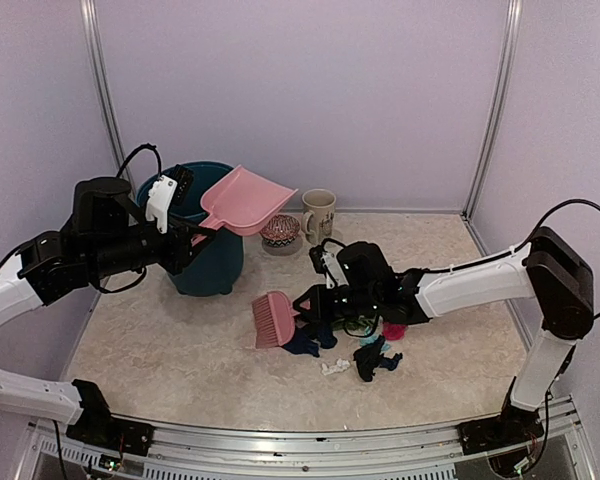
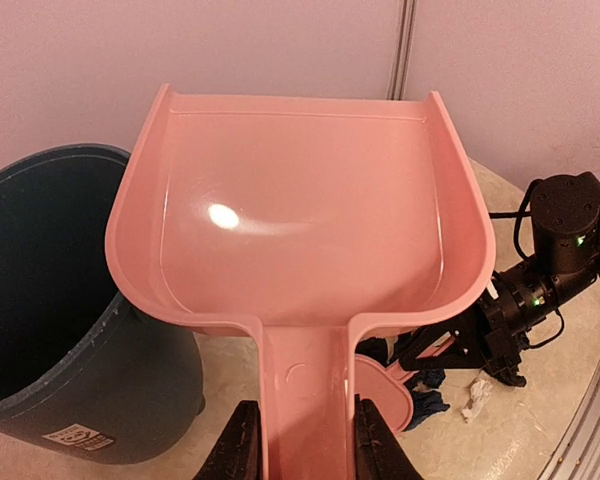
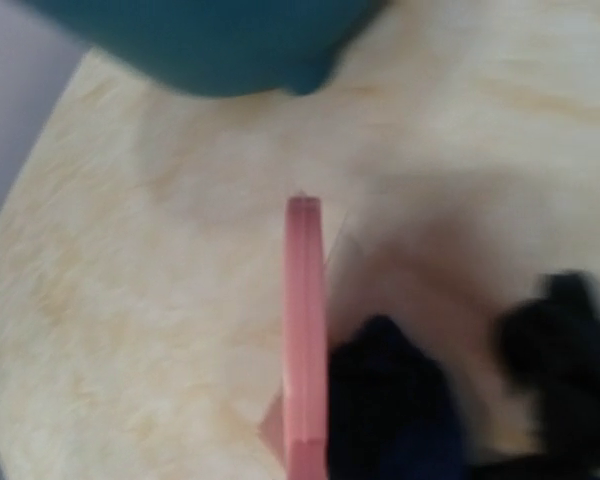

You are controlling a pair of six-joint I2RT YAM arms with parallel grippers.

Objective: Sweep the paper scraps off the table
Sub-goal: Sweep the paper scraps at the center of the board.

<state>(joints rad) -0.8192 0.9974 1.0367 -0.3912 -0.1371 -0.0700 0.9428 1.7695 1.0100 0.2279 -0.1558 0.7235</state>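
Observation:
My left gripper (image 1: 193,240) (image 2: 302,432) is shut on the handle of the pink dustpan (image 1: 246,200) (image 2: 300,220). The pan is held up in the air beside the rim of the teal bin (image 1: 205,255) (image 2: 50,300), and it is empty. My right gripper (image 1: 316,300) is shut on the pink brush (image 1: 272,320) (image 3: 305,340), whose bristles rest on the table (image 1: 160,360). Paper scraps (image 1: 375,355) (image 3: 390,400) in black, navy and magenta lie just right of the brush and under the right wrist. One white scrap (image 1: 333,367) (image 2: 475,398) lies a little nearer the front. The right fingers are hidden in the right wrist view.
A beige mug (image 1: 318,213) and a small patterned bowl (image 1: 280,233) stand at the back, right of the bin. A metal rail (image 1: 310,440) runs along the table's front edge. Walls close in the back and both sides.

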